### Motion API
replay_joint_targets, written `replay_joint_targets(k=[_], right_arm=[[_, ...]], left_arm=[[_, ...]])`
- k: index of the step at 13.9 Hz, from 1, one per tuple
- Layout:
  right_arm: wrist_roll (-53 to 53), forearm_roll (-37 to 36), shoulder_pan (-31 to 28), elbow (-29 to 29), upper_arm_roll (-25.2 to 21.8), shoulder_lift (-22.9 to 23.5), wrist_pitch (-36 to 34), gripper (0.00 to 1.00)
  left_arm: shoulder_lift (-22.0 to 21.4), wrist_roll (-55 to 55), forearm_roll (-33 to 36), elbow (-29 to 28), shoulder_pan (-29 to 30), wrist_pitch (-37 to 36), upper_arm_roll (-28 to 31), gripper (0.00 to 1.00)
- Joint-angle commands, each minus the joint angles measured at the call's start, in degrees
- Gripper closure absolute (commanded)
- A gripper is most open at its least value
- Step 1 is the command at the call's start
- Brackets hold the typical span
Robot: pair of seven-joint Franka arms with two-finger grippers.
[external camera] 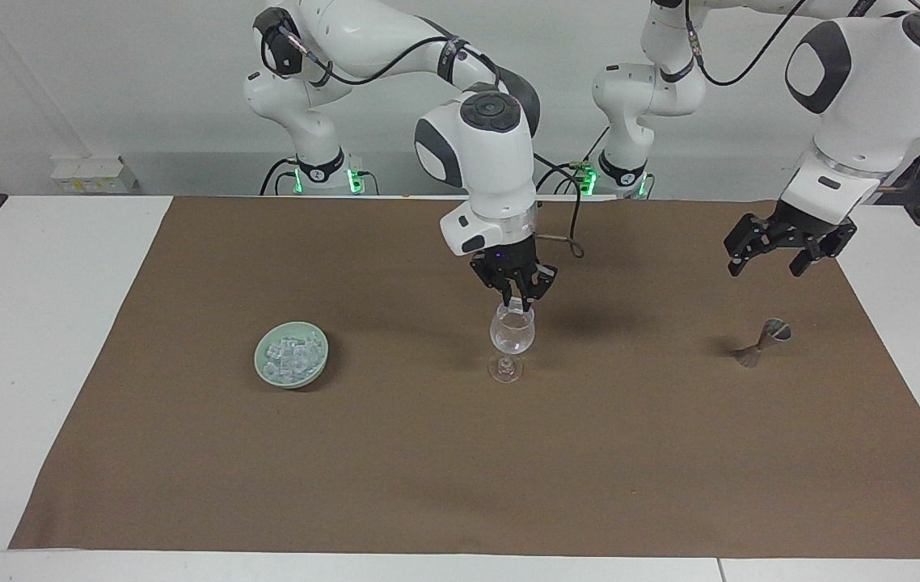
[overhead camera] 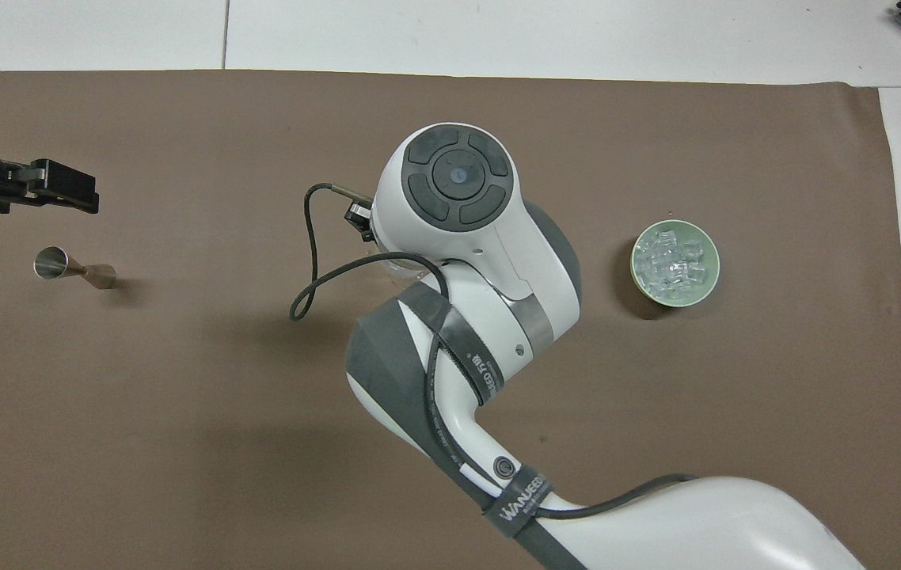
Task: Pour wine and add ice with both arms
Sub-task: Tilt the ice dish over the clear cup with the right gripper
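A clear wine glass (external camera: pixel 512 333) stands upright in the middle of the brown mat. Just above its rim, my right gripper (external camera: pixel 515 301) points straight down, shut on one small cube of ice (external camera: pixel 515 305). From overhead the right arm's wrist covers that gripper and most of the glass (overhead camera: pixel 397 270). More ice (external camera: pixel 291 354) is heaped in a pale green bowl (external camera: pixel 264 373) toward the right arm's end. My left gripper (external camera: pixel 775 255) hangs open and empty above the mat, near a small metal jigger (external camera: pixel 762 342). Whether the glass holds any wine I cannot tell.
The brown mat (external camera: pixel 460 469) covers most of the white table. The jigger (overhead camera: pixel 74 269) sits toward the left arm's end, the bowl (overhead camera: pixel 705 287) toward the right arm's end. A black cable (overhead camera: pixel 304 301) loops off the right wrist.
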Motion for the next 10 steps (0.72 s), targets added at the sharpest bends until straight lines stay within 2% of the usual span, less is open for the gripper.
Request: replay_joint_targets(k=[1, 3, 6, 8, 9, 10], right_arm=[[1.43, -0.05, -0.08, 1.48, 0.53, 0.78, -0.77, 0.68], [1.34, -0.05, -0.08, 1.48, 0.44, 0.78, -0.68, 0.62], [1.43, -0.05, -0.08, 1.48, 0.44, 0.78, -0.68, 0.61], [1.17, -0.92, -0.43, 1.13, 0.18, -0.53, -0.86, 0.44], [0.82, -1.71, -0.95, 1.04, 0.26, -1.50, -0.77, 0.18], [0.82, -2.15, -1.22, 0.43, 0.00, -3.51, -1.03, 0.09]], left_arm=[[-0.39, 0.38, -0.55, 0.73, -0.39, -0.55, 0.56, 0.00], [-0.39, 0.12, -0.55, 0.64, -0.74, -0.81, 0.65, 0.00], [-0.47, 0.56, -0.64, 0.64, -0.21, -1.43, 0.56, 0.00], [-0.48, 0.56, -0.55, 0.64, -0.21, -1.43, 0.65, 0.00], [-0.39, 0.47, -0.47, 0.64, -0.21, -1.43, 0.65, 0.00], [-0.39, 0.38, -0.47, 0.64, -0.21, -1.35, 0.65, 0.00]])
